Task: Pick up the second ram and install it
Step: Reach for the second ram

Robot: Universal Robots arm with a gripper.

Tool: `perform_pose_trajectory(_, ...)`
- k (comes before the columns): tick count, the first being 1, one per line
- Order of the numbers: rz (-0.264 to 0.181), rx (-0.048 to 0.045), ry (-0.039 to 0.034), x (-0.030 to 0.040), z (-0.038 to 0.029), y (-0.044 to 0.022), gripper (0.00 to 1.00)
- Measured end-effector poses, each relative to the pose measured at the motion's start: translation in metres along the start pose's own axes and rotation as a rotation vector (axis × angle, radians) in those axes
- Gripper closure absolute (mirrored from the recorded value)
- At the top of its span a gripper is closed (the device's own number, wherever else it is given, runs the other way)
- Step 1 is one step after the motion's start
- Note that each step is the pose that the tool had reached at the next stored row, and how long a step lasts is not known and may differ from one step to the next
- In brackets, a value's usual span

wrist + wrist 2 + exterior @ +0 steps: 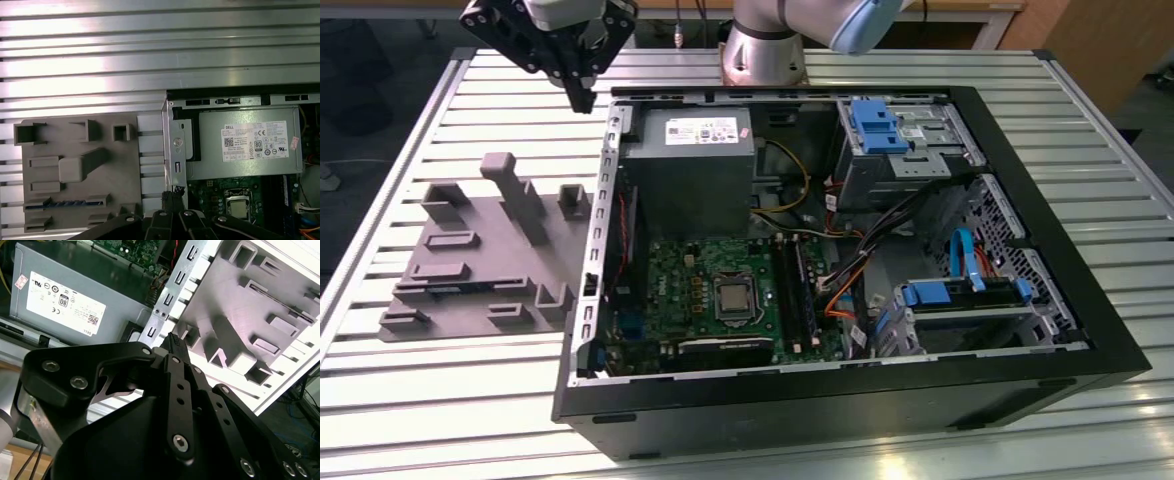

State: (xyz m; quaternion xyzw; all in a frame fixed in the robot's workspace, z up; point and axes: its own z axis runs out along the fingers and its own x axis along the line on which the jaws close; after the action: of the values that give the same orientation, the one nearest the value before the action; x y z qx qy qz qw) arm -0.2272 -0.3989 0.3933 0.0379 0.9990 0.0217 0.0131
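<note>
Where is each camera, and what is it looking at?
Exterior view: off the arm, above, looking down on the table, the open computer and the tray; the arm and pincer show.
First wrist view: on the arm, looking straight down on the tray holding the ram, and the power supply; the shut pincer shows.
Second wrist view: on the arm, looking slantwise along the pincer at the tray and power supply.
Both wrist views share tray, power supply and pincer.
</note>
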Motion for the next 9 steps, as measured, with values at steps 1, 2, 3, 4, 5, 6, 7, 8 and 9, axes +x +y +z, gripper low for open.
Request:
perform_pose_trajectory(1,0.0,0.0,0.0,0.0006,0.0,0.0,0.89)
perform_pose_trajectory(2,0.0,0.0001,0.0,0.0013,-0.0001,-0.0001,0.89)
perform_pose_trajectory(3,0.0,0.0001,0.0,0.0019,-0.0001,-0.0001,0.89)
perform_pose_trajectory(4,0.0,0.0,0.0,0.0025,-0.0001,-0.0002,0.89)
perform_pose_trajectory(5,0.0,0.0001,0.0,0.0031,-0.0001,-0.0002,0.89)
perform_pose_trajectory(6,0.0,0.0001,0.0,0.0037,-0.0001,-0.0003,0.89)
perform_pose_trajectory(7,0.0,0.0,0.0,0.0043,-0.0002,-0.0003,0.89)
perform_pose_trajectory(8,0.0,0.0001,0.0,0.0049,-0.0002,-0.0004,0.89)
perform_pose_trajectory(9,0.0,0.0001,0.0,0.0055,-0.0002,-0.0004,0.89)
